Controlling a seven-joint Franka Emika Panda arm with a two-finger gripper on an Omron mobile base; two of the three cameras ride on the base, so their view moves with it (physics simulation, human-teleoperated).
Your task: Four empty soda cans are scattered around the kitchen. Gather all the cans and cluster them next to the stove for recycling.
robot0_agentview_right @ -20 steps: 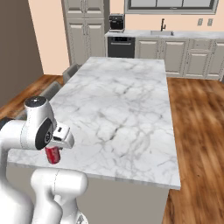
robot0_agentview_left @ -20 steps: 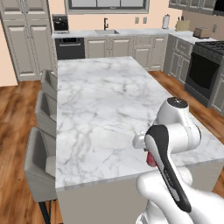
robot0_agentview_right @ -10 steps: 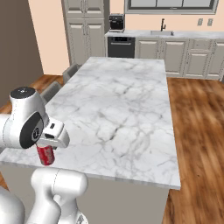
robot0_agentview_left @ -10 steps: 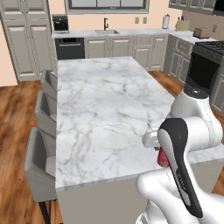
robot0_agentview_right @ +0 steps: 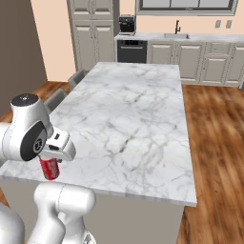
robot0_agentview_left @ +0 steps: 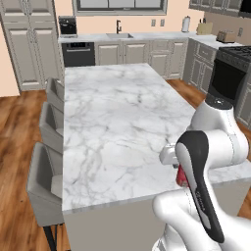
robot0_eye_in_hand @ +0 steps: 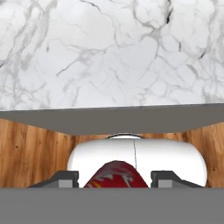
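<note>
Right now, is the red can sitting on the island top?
No, the red can hangs in the pincer, off the island edge.

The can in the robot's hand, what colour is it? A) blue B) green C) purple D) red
D: the soda can hanging under the gripper at the near edge of the marble island is red, and the hand view shows red between the fingers too.

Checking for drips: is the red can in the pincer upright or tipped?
Upright: the red can hangs vertically beneath the pincer, beside the marble island edge.
</note>
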